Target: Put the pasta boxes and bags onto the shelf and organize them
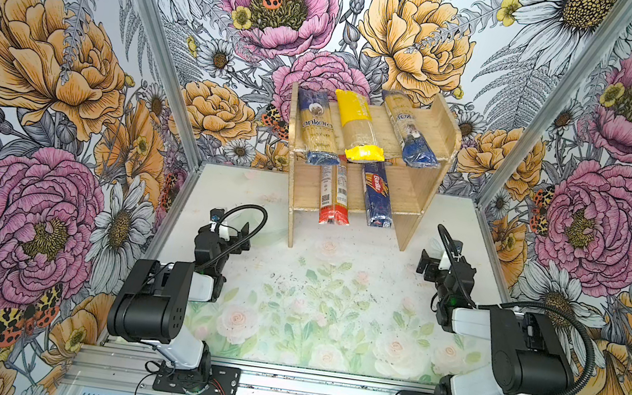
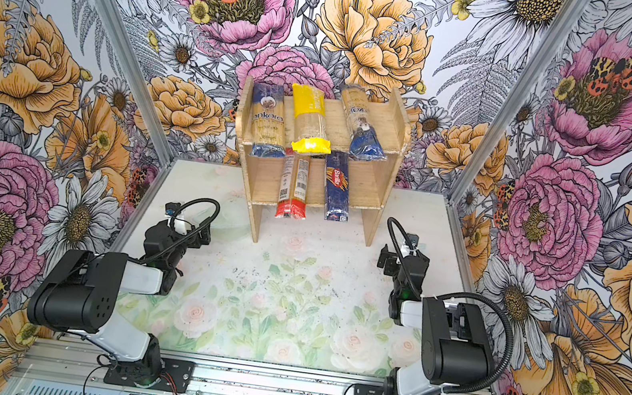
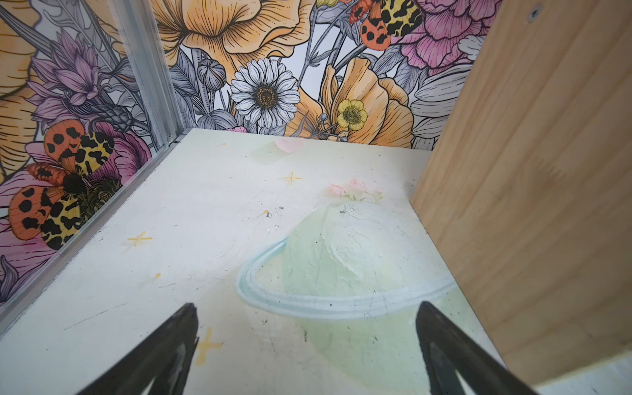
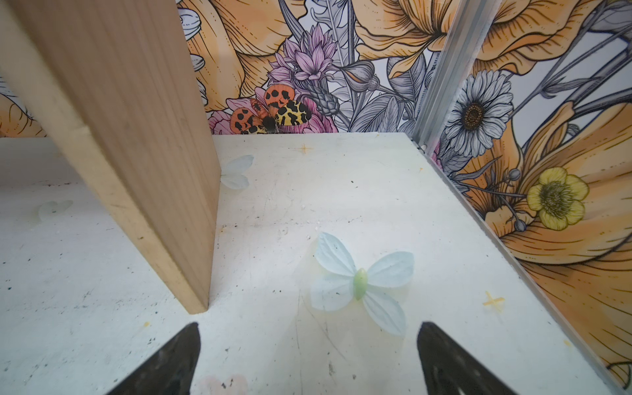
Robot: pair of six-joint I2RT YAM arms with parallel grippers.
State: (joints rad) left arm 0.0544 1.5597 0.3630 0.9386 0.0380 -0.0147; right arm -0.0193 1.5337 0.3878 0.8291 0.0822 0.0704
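The wooden shelf [image 1: 428, 189] [image 2: 376, 186] stands at the back of the table. On its upper tier lie the blue-ended "ankara" bag [image 1: 318, 127], the yellow-ended bag [image 1: 358, 126] and a slimmer blue-ended bag [image 1: 407, 129]. The lower tier holds the red-ended pack [image 1: 333, 194] and the dark blue "Barilla" pack [image 1: 377, 194]. All the packs overhang the front edges. My left gripper [image 1: 236, 233] [image 3: 307, 328] hovers open and empty over the table beside the shelf's left panel [image 3: 530, 188]. My right gripper [image 1: 429, 262] [image 4: 307, 345] is open and empty by the right panel [image 4: 136, 136].
Flowered walls and aluminium posts [image 1: 187, 147] [image 1: 487, 189] close in the table [image 1: 334, 293] on three sides. Both arm bases sit on the front rail [image 1: 320, 392]. A printed butterfly [image 4: 359, 287] marks the tabletop ahead of the right gripper.
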